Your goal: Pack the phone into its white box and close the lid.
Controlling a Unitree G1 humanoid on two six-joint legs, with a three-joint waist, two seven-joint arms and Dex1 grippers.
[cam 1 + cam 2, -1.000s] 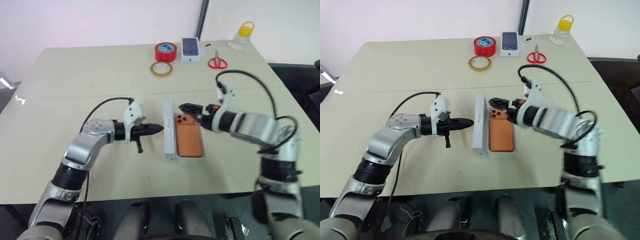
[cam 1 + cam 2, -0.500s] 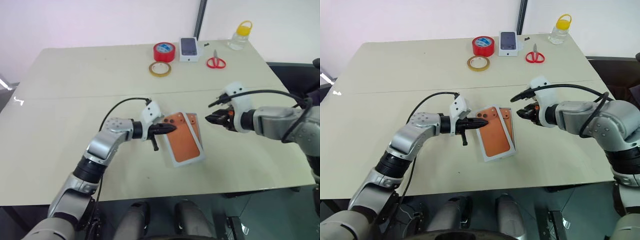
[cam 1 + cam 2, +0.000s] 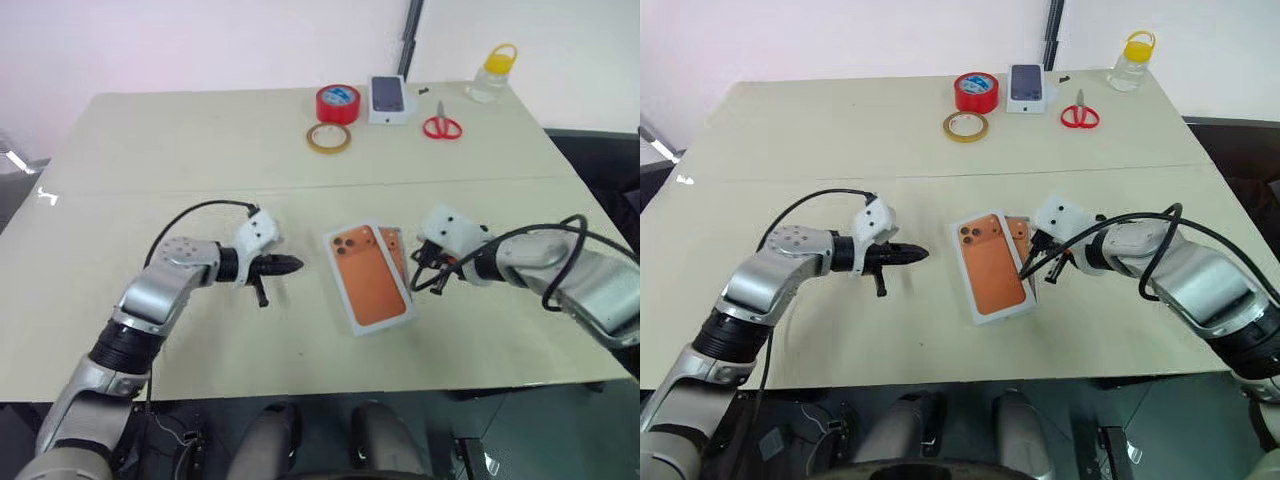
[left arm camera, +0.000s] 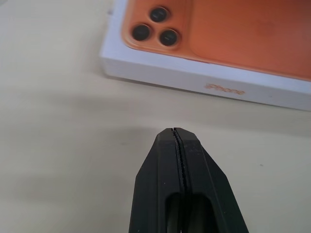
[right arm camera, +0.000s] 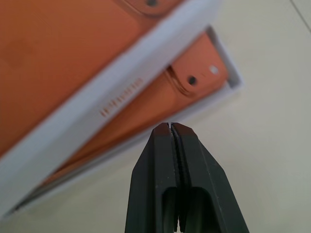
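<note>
The lid (image 3: 368,278), orange phone picture facing up, lies askew over the white box (image 5: 232,78) near the table's middle. Beneath its raised right edge, a strip of the phone (image 5: 197,73) shows inside the box, with part of its lens cluster visible; the rest is covered. My right gripper (image 3: 1025,275) is shut and empty, its tips low at the box's right side beside the lid's edge. My left gripper (image 3: 295,265) is shut and empty, pointing at the lid's left side from a short gap away on the table.
At the table's far edge stand a red tape roll (image 3: 337,103), a tan tape ring (image 3: 328,138), a small white box with a dark phone picture (image 3: 390,98), red scissors (image 3: 441,126) and a yellow-capped bottle (image 3: 494,72).
The lid, standing on edge beside the box a second ago, has tipped over onto it. My left gripper drew back to the left. My right gripper shut, rolled and dropped to the box's right side.
</note>
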